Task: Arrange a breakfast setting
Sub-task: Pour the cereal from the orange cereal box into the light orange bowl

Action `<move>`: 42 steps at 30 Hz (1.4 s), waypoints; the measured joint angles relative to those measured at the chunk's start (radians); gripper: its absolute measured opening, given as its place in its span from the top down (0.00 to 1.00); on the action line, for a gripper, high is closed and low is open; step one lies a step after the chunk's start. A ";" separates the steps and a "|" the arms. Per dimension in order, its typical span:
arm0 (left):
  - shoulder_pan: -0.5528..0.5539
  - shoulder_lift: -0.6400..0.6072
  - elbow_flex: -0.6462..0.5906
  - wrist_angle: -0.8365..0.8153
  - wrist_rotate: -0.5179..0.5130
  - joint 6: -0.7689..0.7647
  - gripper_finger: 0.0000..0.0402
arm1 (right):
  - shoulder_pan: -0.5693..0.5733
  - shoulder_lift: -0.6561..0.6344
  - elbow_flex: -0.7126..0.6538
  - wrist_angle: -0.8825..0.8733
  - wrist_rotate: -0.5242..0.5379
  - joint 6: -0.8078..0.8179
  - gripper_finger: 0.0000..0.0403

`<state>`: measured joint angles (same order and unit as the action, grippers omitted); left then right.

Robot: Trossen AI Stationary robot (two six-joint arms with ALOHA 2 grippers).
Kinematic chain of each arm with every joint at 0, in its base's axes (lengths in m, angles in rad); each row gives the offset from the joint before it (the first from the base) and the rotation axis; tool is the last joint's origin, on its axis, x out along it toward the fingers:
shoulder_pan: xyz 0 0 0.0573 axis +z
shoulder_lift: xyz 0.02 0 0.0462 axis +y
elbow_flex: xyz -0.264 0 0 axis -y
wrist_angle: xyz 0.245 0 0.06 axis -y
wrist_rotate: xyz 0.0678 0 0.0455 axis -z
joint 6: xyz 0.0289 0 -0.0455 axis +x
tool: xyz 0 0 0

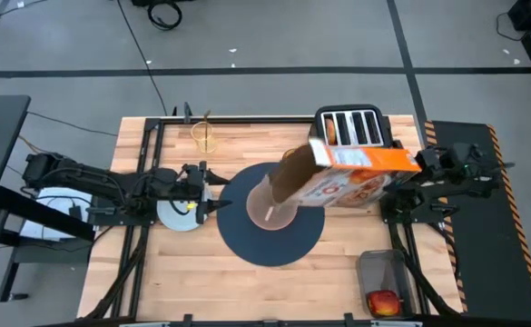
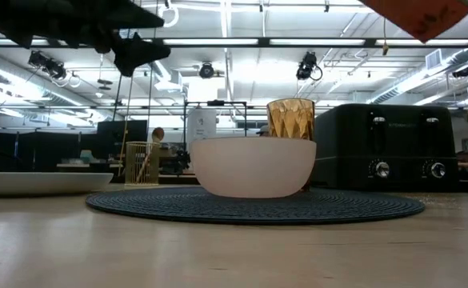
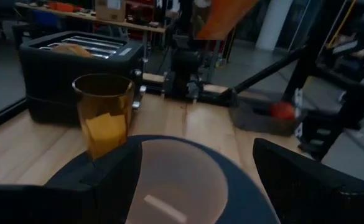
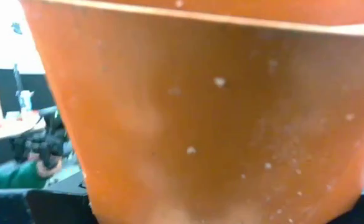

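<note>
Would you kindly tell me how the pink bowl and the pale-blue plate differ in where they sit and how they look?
The pink bowl sits on the dark-blue mat; the pale-blue plate rests on bare wood beside the mat. The bowl is deep with tall curved walls; the plate is shallow and flat. The tilted cereal box hangs over the bowl; the left tool hovers by the plate. Both are round and upright.

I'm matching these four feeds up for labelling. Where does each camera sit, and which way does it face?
High: overhead, straight down on the table; both arms, cereal box tipped over the bowl.
Low: table height, level across; bowl, tumbler, toaster; arm overhead.
Left wrist: past its own open fingers at bowl, tumbler, toaster.
Right wrist: filled by the held box.
Shared: high and low both show bowl on mat.
</note>
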<state>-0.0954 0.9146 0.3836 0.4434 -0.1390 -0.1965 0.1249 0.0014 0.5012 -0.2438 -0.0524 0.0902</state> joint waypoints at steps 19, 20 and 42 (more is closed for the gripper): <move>-0.096 0.245 0.002 0.557 -0.121 0.033 0.23 | 0.000 0.004 0.180 -0.033 0.036 -0.072 0.26; -0.092 0.273 0.002 0.592 -0.126 0.034 0.23 | 0.001 0.006 0.188 -0.045 0.053 -0.083 0.26; -0.071 0.484 0.198 0.673 -0.126 0.181 0.23 | 0.103 0.093 -0.064 0.368 0.219 -0.069 0.26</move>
<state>-0.1667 1.3988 0.5812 1.1165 -0.2653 -0.0158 0.2281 0.0948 0.4370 0.1237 0.1662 0.0215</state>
